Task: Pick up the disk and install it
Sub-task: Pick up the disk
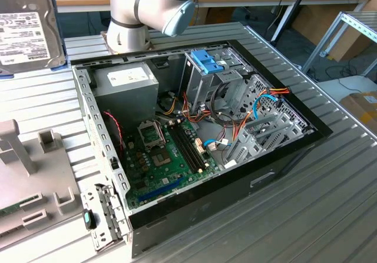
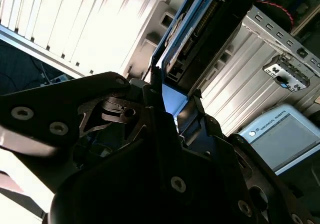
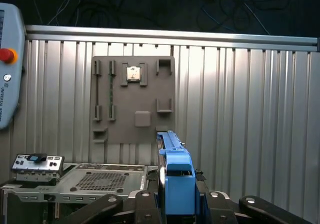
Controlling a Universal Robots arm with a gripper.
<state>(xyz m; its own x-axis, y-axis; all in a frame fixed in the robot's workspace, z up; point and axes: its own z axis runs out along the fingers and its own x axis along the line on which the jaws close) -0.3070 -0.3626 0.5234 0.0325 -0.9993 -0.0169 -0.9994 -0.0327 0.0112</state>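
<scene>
The disk (image 1: pixel 26 33), a grey metal drive with a white label and a light-blue rail along its edge, hangs at the exterior view's upper left, above the table and clear of the open computer case (image 1: pixel 88 107). In the first wrist view my gripper (image 3: pixel 177 206) is shut on the disk's blue carrier handle (image 3: pixel 176 181), a black finger (image 3: pixel 147 209) pressing on each side. The second wrist view shows the disk (image 2: pixel 200 28) edge-on, reaching out from between the same gripper (image 2: pixel 175 106) fingers.
Inside the case are a motherboard (image 1: pixel 159 151), cables and an upright silver drive cage with a blue latch (image 1: pixel 207 63). A grey fixture plate (image 3: pixel 134 98) lies on the ribbed table beside the case. A teach pendant (image 3: pixel 7 58) lies at the table's edge. The arm's base (image 1: pixel 126 22) stands behind the case.
</scene>
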